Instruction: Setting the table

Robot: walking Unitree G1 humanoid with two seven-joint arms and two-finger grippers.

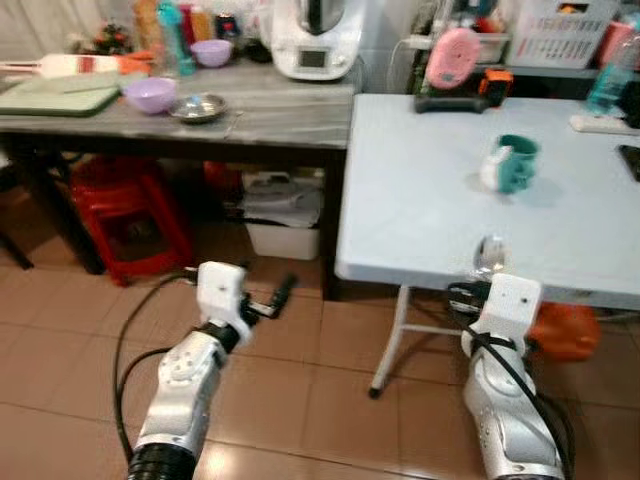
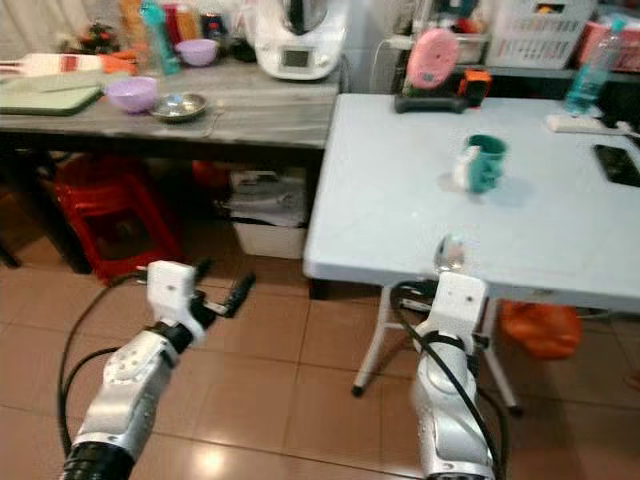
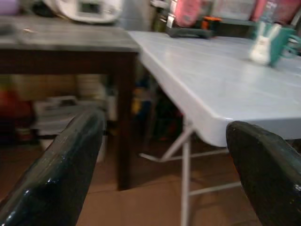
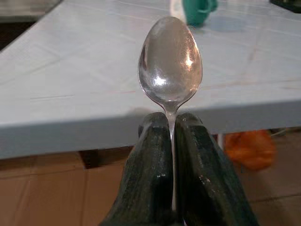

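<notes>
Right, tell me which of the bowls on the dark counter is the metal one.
The shallow steel bowl at the counter's front edge. The two purple bowls are plastic-looking, one beside it, one behind.

Spoon polished metal, mirror-glossy. Right gripper fingers black, slightly scuffed sheen. White table smooth plastic-looking top, soft gloss. Counter grey streaked stone-look, matt. Steel bowl shiny. Floor tiles brown, semi-gloss. Arms silver, satin.
</notes>
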